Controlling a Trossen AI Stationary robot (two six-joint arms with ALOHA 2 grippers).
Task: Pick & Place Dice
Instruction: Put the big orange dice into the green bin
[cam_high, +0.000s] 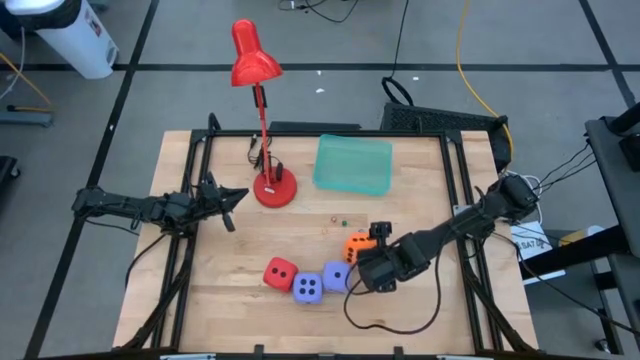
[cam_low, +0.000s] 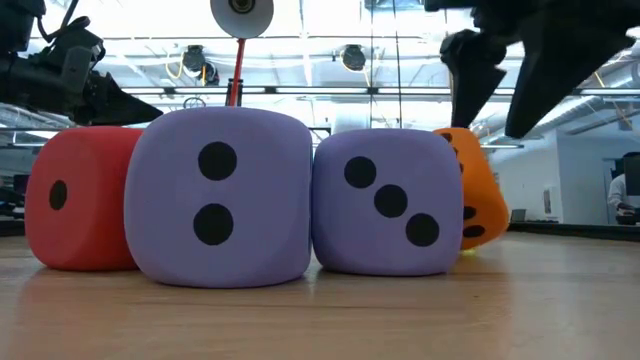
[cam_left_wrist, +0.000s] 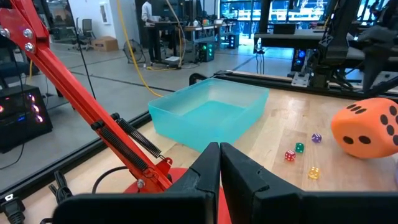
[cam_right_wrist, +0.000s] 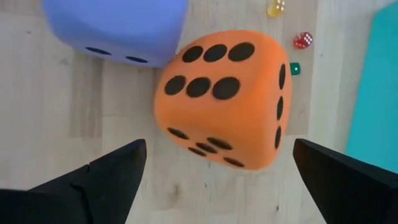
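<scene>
Right gripper (cam_right_wrist: 214, 165) gapes wide, empty, directly above the orange die (cam_right_wrist: 224, 99).

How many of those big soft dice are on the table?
4, all a little in front of the table's middle: a red die, a purple die beside it, a second purple die, then an orange die under the right arm. None seems hidden.

both arms are dark, slim and jointed, with black cables trailing along them; the right gripper (cam_right_wrist: 217, 171) has two broad, wedge-shaped black fingers (cam_right_wrist: 109, 177).
</scene>
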